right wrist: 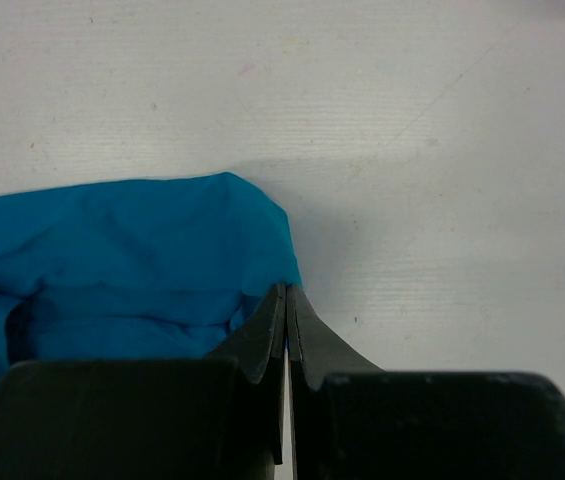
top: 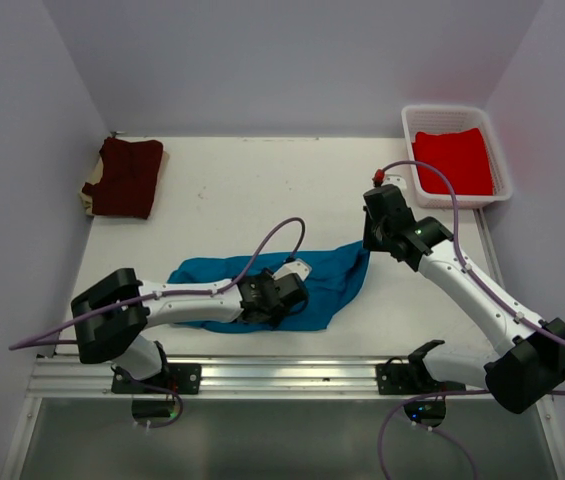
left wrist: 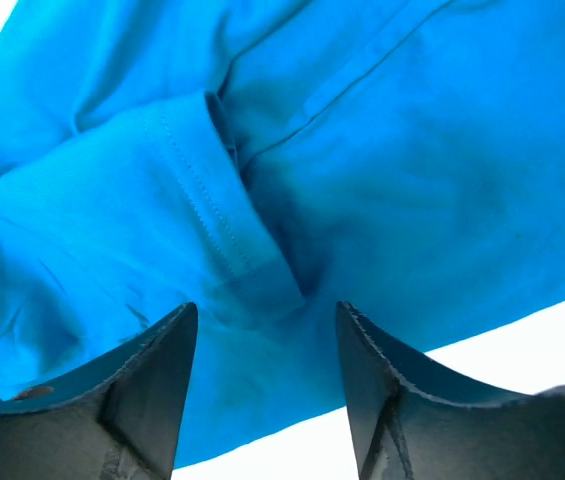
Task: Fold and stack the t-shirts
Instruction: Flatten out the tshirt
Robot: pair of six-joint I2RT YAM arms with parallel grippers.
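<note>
Teal-blue cloth t-shirt (top: 332,285) lies bunched on the white table (top: 242,200), left of the white plastic mesh basket (top: 409,150) and nearer the arms. The bright red t-shirt (top: 452,160) sits inside the basket. The dark maroon t-shirt (top: 127,178) lies far left of it. The left gripper (left wrist: 267,320) is partly open over the blue cloth. The right gripper (right wrist: 285,290) is pinched tight on the blue shirt's corner nearest the basket.

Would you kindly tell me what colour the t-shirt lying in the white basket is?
Bright red; the t-shirt shows best in the top external view.
</note>
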